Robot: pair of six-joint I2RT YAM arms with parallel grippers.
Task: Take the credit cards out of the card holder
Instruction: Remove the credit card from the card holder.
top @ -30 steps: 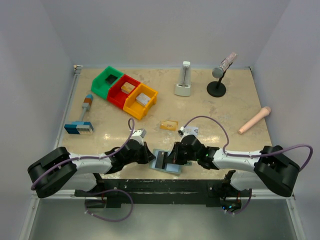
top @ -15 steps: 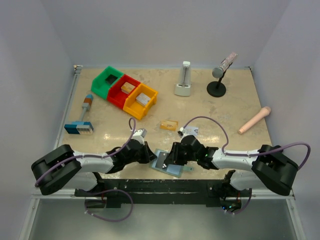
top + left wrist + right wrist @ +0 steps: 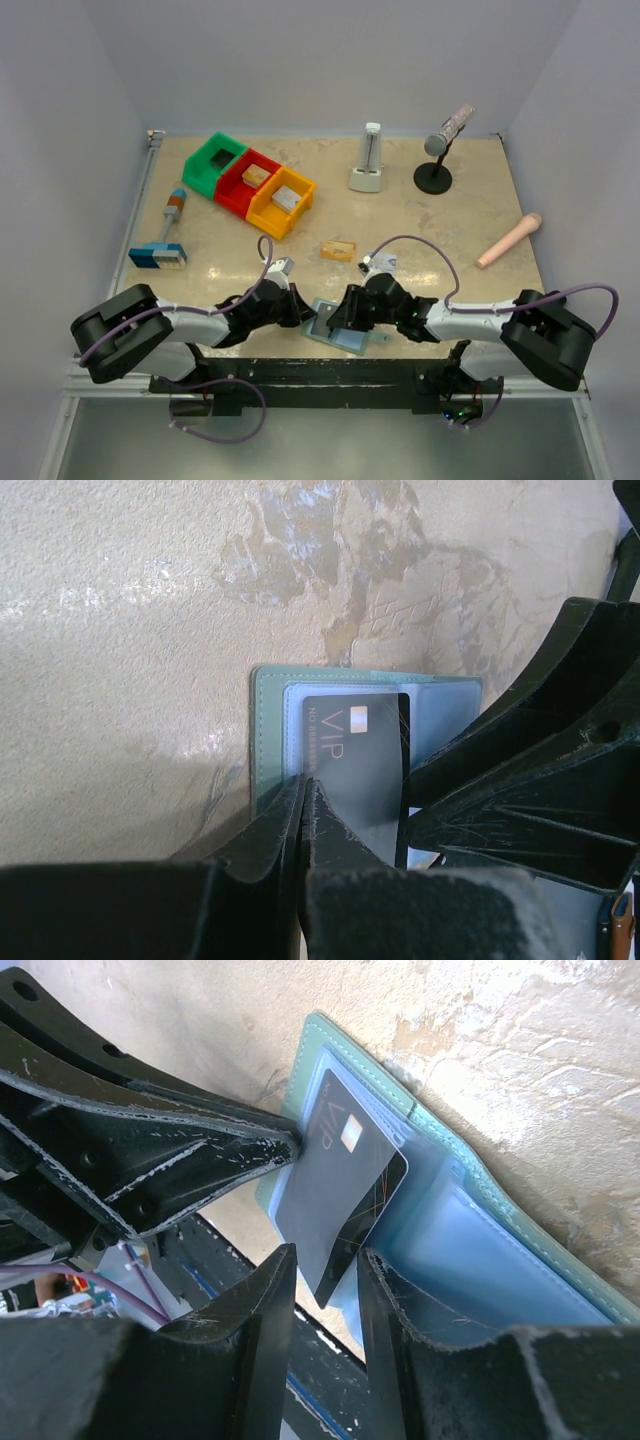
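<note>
Beige table (image 3: pixel 450 230), near edge: I count one card holder (image 3: pixel 268 730) lying open, one dark card (image 3: pixel 355 750) in its sleeve, one orange-gold card (image 3: pixel 338 250) loose beyond. Left gripper (image 3: pixel 305 785) reaches in low, fingers pinched together, tips on the holder. Right gripper (image 3: pixel 328 1260) faces it, jaws narrowly parted astride the dark card's end. Three bins (image 3: pixel 250 182) sit side by side.

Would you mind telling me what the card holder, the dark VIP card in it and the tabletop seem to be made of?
Card holder: likely faux leather, matte teal, with stitching along the edge; its inner sleeves look like clear, glossy soft plastic.
Dark card: probably rigid plastic, semi-gloss black, with VIP lettering and a metallic chip.
Tabletop: marble-patterned beige, glossy with reflections; stone or laminate, unclear.
</note>
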